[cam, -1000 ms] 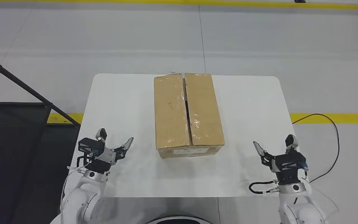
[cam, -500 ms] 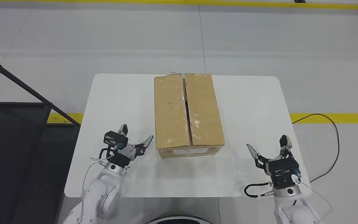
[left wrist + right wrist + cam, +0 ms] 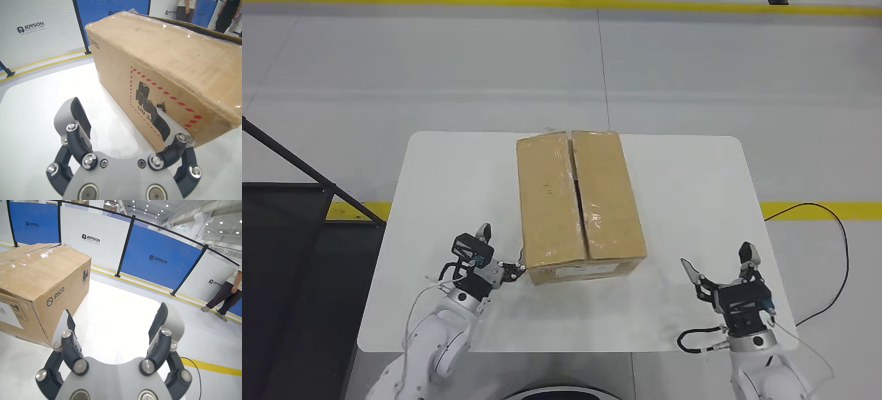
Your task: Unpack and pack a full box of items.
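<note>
A cardboard box [image 3: 582, 205] lies lengthwise in the middle of the white table [image 3: 682, 180]. My left gripper [image 3: 502, 250] is open at the box's near left corner. In the left wrist view one finger pad [image 3: 160, 125] rests against the printed side of the box [image 3: 160, 66], while the other pad [image 3: 81, 115] hangs over bare table; the left gripper [image 3: 116, 106] holds nothing. My right gripper [image 3: 714, 258] stands open and empty near the table's front right, apart from the box. The right wrist view has the right gripper [image 3: 115, 308] beside the box [image 3: 37, 275].
A black cable [image 3: 832, 250] loops on the floor off the table's right edge. A dark frame and panel [image 3: 292, 260] stand to the left of the table. Bare table surface lies on both sides of the box.
My left gripper has swung right from the table's front left corner up to the box's near left corner. The box has turned very slightly. My right gripper has drifted a little left.
</note>
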Controlling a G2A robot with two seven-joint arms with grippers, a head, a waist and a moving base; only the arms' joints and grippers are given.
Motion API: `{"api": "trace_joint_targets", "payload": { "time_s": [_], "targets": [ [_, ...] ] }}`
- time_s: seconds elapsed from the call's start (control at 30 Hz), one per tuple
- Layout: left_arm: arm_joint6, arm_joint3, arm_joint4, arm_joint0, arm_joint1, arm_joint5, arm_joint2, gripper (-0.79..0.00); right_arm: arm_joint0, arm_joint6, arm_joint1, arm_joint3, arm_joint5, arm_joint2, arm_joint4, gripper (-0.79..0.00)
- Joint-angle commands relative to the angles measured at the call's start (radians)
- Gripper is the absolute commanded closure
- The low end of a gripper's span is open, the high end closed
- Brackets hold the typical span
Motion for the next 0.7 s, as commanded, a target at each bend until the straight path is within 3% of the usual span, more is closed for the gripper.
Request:
{"api": "trace_joint_targets", "payload": {
  "time_s": [0.0, 0.23, 0.67],
  "targets": [
    [-0.003, 0.003, 0.001, -0.007, -0.002, 0.001, 0.012, -0.785, 0.002, 0.002, -0.001, 0.001, -0.003, -0.001, -0.001, -0.785],
    [-0.013, 0.010, -0.002, -0.033, -0.010, -0.002, 0.047, -0.785, 0.010, 0.003, -0.003, 0.016, -0.012, 0.002, 0.000, -0.785],
    [-0.038, 0.033, -0.001, -0.090, -0.026, -0.008, 0.119, -0.785, -0.018, -0.055, -0.004, -0.027, 0.024, 0.000, -0.149, -0.785]
  ]
}}
